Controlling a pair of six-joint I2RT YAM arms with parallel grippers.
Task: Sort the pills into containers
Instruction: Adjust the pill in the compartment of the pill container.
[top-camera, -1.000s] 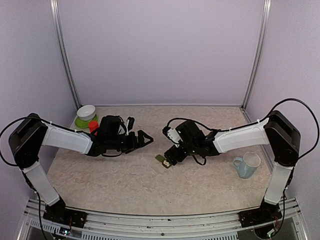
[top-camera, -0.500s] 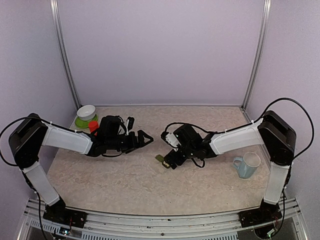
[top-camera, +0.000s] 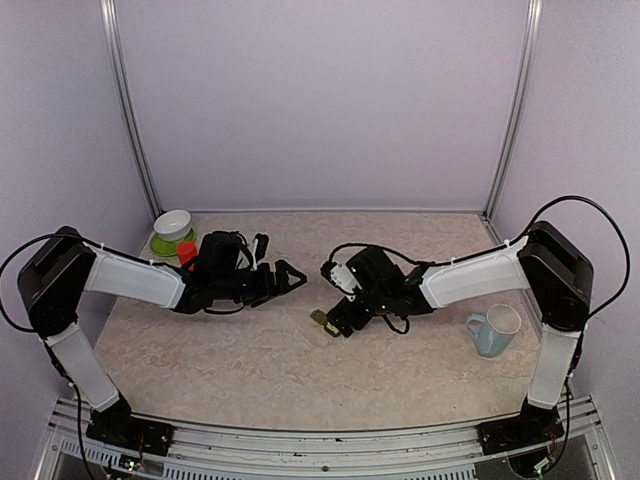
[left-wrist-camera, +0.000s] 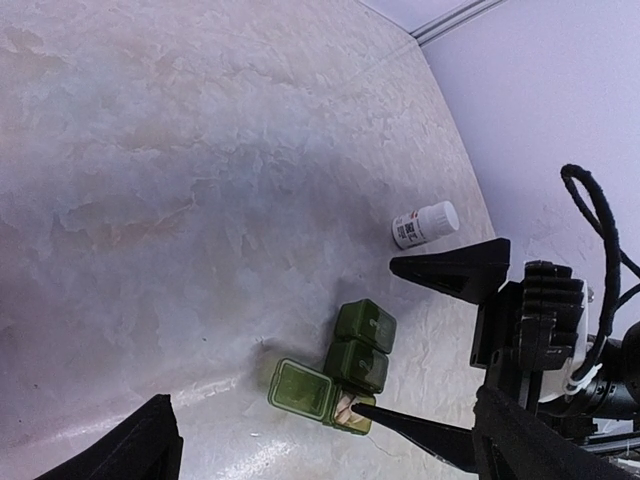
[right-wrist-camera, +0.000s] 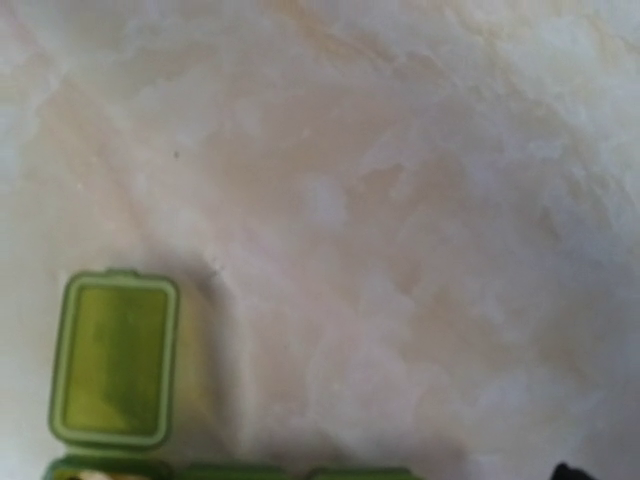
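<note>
Marbled counter (top-camera: 250, 370) is carrying the containers (left-wrist-camera: 350, 365) at its middle, 1 lid open. Left gripper (top-camera: 281, 257) and right gripper (top-camera: 335, 322) are gaping, empty, the right's fingertip hovering at the open compartment. Filling seems in hand; the next move is likely calling for a careful pill pickup.

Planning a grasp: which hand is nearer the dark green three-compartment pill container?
Right. The right hand flanks the green container, one fingertip at its open compartment; the left hand hangs well apart.
</note>
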